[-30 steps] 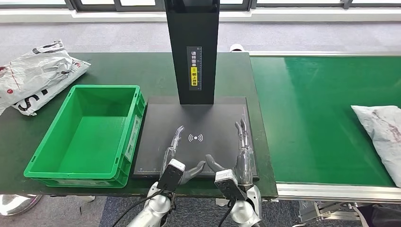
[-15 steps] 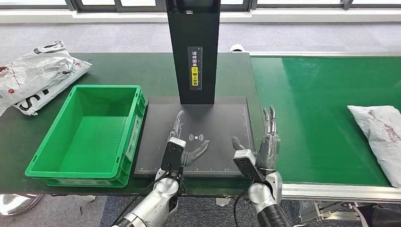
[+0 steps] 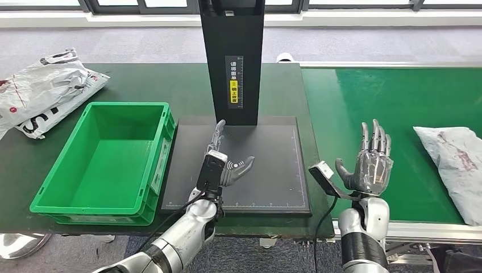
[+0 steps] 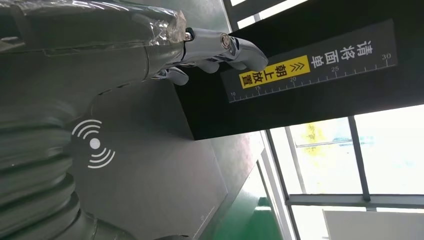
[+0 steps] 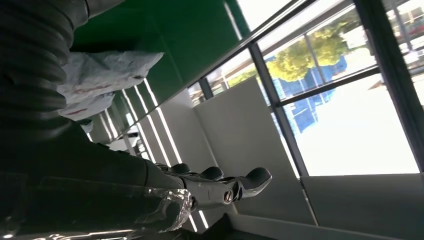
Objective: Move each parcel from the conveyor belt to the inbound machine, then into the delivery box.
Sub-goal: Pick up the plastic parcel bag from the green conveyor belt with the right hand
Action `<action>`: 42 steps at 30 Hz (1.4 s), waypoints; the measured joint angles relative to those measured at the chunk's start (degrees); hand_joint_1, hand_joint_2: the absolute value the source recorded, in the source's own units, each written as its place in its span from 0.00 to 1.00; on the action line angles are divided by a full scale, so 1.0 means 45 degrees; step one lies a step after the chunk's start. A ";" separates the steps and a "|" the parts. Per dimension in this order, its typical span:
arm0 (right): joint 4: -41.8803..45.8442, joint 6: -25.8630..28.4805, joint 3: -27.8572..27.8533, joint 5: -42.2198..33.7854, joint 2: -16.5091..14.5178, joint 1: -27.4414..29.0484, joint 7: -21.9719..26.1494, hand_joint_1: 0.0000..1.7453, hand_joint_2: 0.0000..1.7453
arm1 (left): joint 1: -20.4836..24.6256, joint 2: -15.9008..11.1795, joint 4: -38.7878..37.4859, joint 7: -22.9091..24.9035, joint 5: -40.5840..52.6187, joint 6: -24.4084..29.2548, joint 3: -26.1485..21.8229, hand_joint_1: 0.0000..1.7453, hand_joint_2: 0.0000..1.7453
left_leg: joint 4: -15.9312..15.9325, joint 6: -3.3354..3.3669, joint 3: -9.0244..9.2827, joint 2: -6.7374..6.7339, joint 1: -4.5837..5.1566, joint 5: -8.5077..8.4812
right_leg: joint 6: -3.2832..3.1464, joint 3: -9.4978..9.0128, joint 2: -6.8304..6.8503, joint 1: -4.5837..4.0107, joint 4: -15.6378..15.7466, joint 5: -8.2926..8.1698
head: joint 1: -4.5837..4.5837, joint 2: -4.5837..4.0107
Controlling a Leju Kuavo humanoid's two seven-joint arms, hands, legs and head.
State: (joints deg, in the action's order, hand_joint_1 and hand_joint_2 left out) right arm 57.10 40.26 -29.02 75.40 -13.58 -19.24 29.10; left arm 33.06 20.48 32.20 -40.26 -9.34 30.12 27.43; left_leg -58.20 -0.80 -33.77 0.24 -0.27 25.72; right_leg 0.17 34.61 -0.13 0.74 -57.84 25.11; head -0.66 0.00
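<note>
The right robot hand (image 3: pixel 372 165) is up over the conveyor belt (image 3: pixel 386 102), fingers spread wide and holding nothing, likely ready to grab the parcel (image 3: pixel 452 162) lying just beside it. The left robot hand (image 3: pixel 227 165), also open and empty, hovers over the inbound machine (image 3: pixel 267 170), beside the delivery box (image 3: pixel 102 159).

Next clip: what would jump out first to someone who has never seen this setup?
The tall black scanner column rising from the dark inbound pad at centre, with the empty bright green box beside it on the left. The right hand is raised open over the green conveyor belt, short of the white parcel at the belt's right edge; the left hand hovers over the pad.
</note>
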 joint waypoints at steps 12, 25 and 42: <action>0.0123 0.0000 -0.1099 0.2706 0.1324 -0.0215 -0.4483 0.00 1.00 | 0.0346 0.0000 -0.0170 0.0000 0.0379 0.0148 0.0176 0.00 1.00 | 0.0000 0.0010 -0.0001 0.0000 0.0022 0.0003 | 0.0003 0.0002 0.0001 0.0021 0.0000 -0.0001 | 0.0004 0.0000; -0.2293 -0.0005 0.1068 0.3032 0.4070 -0.0126 -0.9737 0.00 1.00 | -0.0051 -0.0034 0.0316 0.0004 0.2074 -0.0001 -0.0630 0.00 1.00 | 0.0001 0.0030 -0.0033 0.0045 0.0027 -0.0008 | 0.0015 0.0000 0.0065 0.0028 0.0000 0.0002 | 0.0005 0.0000; -0.4184 -0.0002 0.2932 0.3037 0.4999 -0.0343 -1.0708 0.00 1.00 | -0.0352 -0.0121 0.0779 0.0005 0.2197 0.0123 -0.1174 0.00 1.00 | 0.0003 0.0029 -0.0040 0.0040 0.0026 -0.0010 | 0.0017 0.0004 0.0061 0.0026 0.0000 0.0002 | 0.0005 0.0000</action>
State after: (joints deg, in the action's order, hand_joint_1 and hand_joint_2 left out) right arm 38.27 40.25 -15.82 89.07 8.91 -20.79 -19.09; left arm 31.47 19.93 35.70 -40.24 0.55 30.67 22.14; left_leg -58.18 -0.66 -33.95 0.42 -0.15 25.67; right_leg 0.24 34.63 0.14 0.86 -57.85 25.11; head -0.63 0.00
